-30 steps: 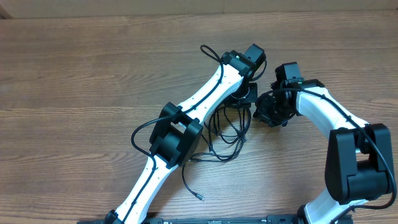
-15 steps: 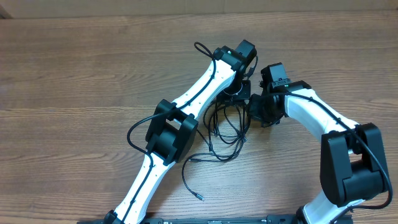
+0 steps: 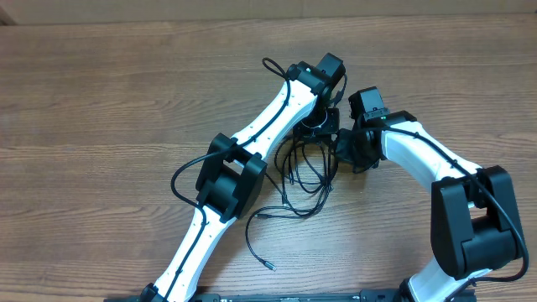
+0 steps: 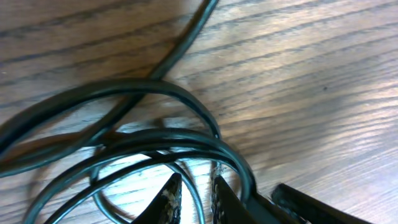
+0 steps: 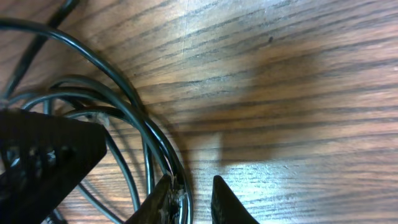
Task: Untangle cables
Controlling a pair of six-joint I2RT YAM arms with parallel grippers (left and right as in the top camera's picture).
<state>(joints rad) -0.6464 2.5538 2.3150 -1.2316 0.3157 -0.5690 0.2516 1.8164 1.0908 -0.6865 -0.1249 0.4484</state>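
Cables lie tangled; my left gripper sits at the tangle's far edge, my right gripper just beside it, the left straddling one strand, the right several, fingers barely apart; whether clamped I cannot tell.

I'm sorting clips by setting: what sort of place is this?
Probably a robotics lab bench: a left arm and right arm, both white-and-black robot arms, reach over a wooden table with thin black cables tangled between them.
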